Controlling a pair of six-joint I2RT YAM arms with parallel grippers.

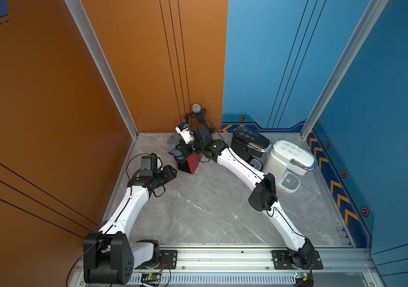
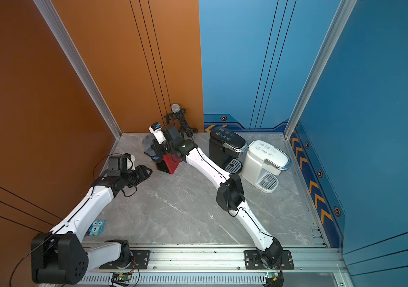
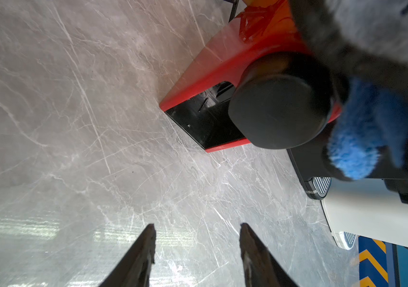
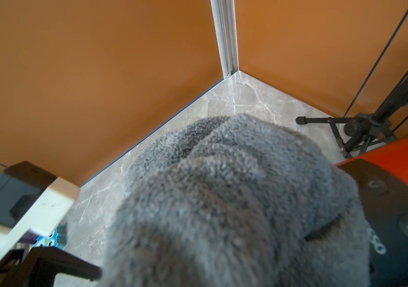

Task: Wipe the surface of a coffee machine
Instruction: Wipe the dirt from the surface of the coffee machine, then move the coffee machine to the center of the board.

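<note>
Microphone (image 1: 196,108), owl card (image 2: 96,227), marble tabletop (image 1: 198,211)

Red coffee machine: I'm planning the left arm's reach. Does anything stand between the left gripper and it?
Nothing visible does: only bare table lies between the left gripper and the red coffee machine. The right gripper holds a grey cloth at its top, outside that gap.

Owl card (image 2: 96,227): numeral "1" on the owl's belly; black coffee machine (image 1: 249,136): two rows of white handwriting on the lid, too small to read; white coffee machine (image 1: 291,150): two rows of dark handwriting on the lid, likewise unreadable; red coffee machine (image 4: 397,211): letters ending in "so" on its black top panel, the rest hidden, plus two buttons with arrow marks; blue wall (image 1: 337,191): row of orange chevrons and hexagon signs.
</note>
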